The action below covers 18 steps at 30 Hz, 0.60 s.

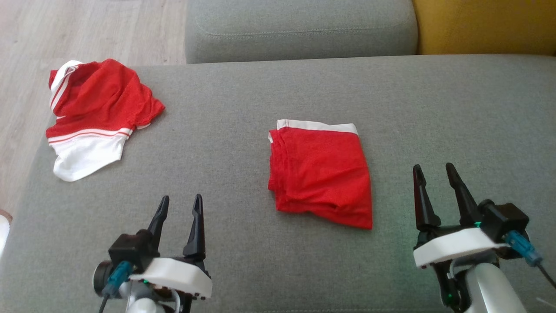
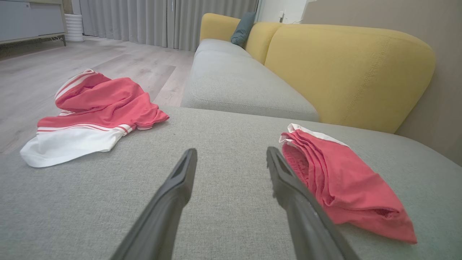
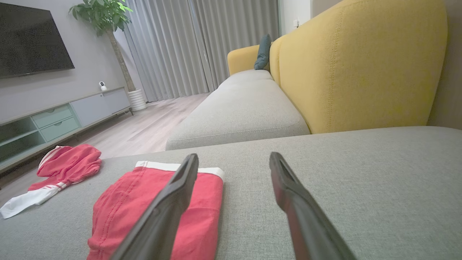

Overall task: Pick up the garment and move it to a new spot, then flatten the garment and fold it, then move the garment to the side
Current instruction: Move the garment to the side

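Left gripper (image 1: pixel 181 198) and right gripper (image 1: pixel 433 166) stand spread and empty, flanking the folded garment (image 1: pixel 321 174), which apparently awaits only moving aside.

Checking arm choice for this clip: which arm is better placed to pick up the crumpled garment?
Left, probably. The crumpled garment lies at the far left of the cushion, ahead of the open left gripper. The right gripper, also open, would have to cross the folded garment.

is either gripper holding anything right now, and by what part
Nothing is held: left gripper and right gripper both stand open, clear of the folded garment between them.
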{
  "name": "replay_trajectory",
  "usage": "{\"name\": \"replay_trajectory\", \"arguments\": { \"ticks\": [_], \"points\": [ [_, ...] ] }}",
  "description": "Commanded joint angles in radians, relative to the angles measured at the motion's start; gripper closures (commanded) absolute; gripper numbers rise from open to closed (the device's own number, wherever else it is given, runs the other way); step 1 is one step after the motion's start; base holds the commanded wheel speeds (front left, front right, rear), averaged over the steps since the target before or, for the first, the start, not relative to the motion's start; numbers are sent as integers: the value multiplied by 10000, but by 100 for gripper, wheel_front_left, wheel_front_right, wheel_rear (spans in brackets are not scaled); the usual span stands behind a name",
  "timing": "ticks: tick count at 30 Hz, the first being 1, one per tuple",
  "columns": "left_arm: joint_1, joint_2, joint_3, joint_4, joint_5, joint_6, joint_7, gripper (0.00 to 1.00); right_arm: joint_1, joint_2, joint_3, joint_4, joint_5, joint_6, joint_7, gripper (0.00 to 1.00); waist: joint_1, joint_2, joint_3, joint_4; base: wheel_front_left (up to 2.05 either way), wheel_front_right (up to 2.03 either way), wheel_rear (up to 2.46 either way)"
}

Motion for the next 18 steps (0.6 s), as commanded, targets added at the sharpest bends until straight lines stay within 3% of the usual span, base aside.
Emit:
{"name": "replay_trajectory", "arguments": {
  "ticks": [1, 18],
  "points": [
    [-327, -26, 440, -352, 141, -39, -124, 0, -53, -13, 194, -426, 39, 65, 35, 0, 0, 0, 2, 16, 0, 0, 0],
    [-331, -88, 562, -354, 212, -133, -124, 0, 34, -11, 124, -470, 2, 65, 211, 0, 0, 0, 51, 44, 0, 0, 0]
  ]
}}
